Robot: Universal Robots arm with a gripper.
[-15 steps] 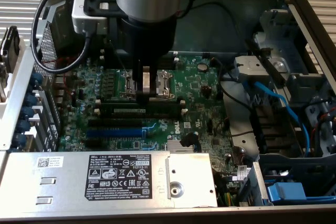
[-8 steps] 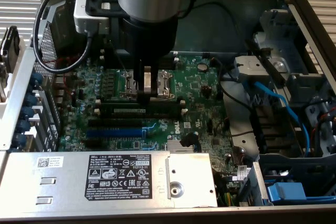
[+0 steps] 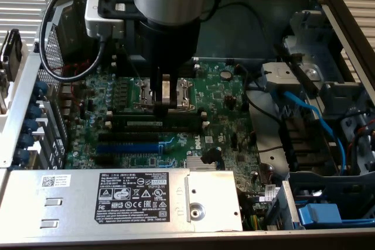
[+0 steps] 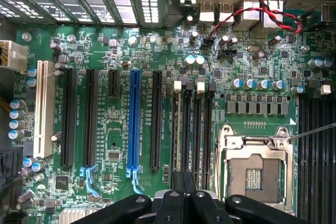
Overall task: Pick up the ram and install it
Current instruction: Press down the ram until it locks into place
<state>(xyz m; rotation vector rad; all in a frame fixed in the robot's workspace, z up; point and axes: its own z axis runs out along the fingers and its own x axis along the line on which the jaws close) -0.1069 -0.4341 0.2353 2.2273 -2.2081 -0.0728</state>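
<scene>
Green motherboard [image 4: 115,145]; blue slot [image 4: 134,124]; black slots [image 4: 191,129]; white slot [image 4: 44,108]

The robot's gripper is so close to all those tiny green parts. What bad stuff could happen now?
1. The shut gripper hangs low over the black slots, right beside the open processor socket. A sideways slip might scrape its bare contacts.
2. Small capacitors stand at the end of the slots. A bump there could bend them.

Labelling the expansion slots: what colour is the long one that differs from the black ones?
Blue slot; clearest in the wrist view.
</scene>
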